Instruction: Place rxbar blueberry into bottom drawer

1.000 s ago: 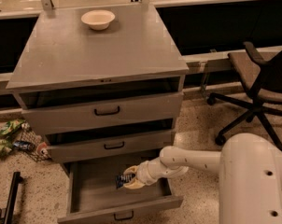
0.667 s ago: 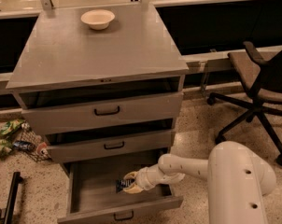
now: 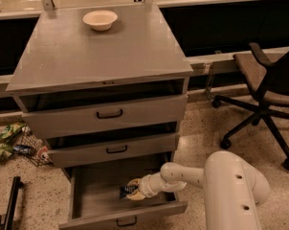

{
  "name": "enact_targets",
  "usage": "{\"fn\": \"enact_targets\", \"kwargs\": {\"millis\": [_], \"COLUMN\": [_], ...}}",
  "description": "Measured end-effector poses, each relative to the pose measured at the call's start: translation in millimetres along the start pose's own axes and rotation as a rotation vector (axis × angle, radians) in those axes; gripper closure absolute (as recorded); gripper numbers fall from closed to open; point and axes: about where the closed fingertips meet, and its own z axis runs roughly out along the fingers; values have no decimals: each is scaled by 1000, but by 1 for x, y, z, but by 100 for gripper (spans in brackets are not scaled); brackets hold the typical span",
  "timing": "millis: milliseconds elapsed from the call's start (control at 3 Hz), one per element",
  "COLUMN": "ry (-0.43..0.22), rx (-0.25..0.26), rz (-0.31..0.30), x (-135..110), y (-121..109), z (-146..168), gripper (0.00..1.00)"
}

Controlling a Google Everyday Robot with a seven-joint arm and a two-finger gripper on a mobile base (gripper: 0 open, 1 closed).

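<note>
Crumpled green wrappers [image 3: 8,132] lie on the speckled floor off the left edge of the grey metal cabinet [image 3: 101,56]. A round cream bowl [image 3: 100,19] sits near its back edge. Below the front edge, the deep grey bottom drawer [image 3: 94,193] stands pulled open. Inside it, toward the right, the white arm's gripper [image 3: 132,191] is clamped on the dark blue rxbar blueberry [image 3: 125,191]. A black office chair [image 3: 266,85] stands off the right edge.
</note>
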Motion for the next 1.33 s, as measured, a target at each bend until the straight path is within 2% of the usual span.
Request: {"fn": "enact_targets", "kwargs": {"millis": [333,1000,1333], "ry": [18,56,52], "rx": [6,60,96], "rz": [17,79,98], "x": [10,23,19], "y": [-5,-10,-10], "z": [11,15,6], "gripper": [97,51,28]}}
